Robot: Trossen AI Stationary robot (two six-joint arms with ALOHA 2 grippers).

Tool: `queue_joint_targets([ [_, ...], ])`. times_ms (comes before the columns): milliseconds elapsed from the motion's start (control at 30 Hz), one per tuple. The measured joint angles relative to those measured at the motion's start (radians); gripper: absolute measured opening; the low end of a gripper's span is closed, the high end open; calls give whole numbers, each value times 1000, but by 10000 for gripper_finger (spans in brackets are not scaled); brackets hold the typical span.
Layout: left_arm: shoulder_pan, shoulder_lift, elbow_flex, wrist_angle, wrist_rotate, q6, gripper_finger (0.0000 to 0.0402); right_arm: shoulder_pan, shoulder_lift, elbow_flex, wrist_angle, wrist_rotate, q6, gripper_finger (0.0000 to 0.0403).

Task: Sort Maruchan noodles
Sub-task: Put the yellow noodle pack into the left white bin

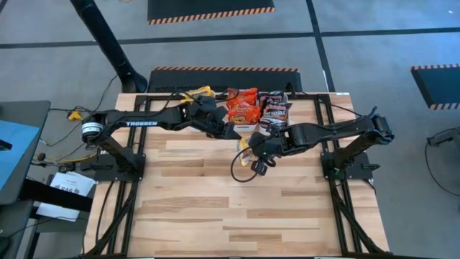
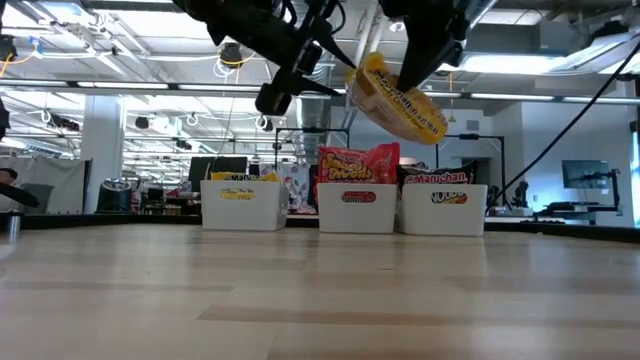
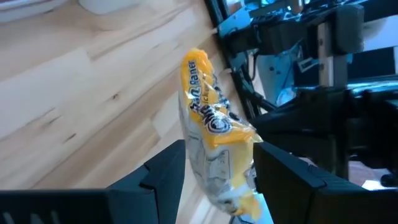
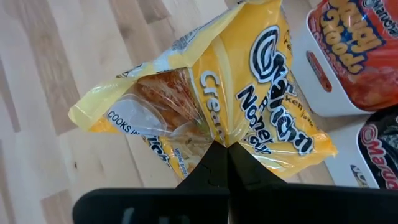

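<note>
The right fingers (image 4: 227, 155) pinch a yellow packet (image 4: 211, 99) above the worktop (image 1: 215, 208); the left fingers (image 3: 214, 171) are spread around it.

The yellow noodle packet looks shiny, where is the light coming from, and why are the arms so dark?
In the low view, ceiling lights glow behind the arms, leaving them black shapes; in the right wrist view, the yellow packet gleams along its creases; in the left wrist view, it shows pale glare.

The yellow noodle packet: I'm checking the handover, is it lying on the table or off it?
Off it. The yellow packet hangs tilted above the tabletop, pinched in the shut right gripper; the open left gripper flanks it.
</note>
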Motion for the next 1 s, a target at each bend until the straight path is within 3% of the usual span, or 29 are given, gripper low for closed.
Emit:
queue_joint_targets([
  [667,-3,0,0,29,62,-4,176,-29,0,1,82,-20,-40,1],
  [1000,-12,0,-1,33,62,9,176,-50,0,81,81,-27,-67,1],
])
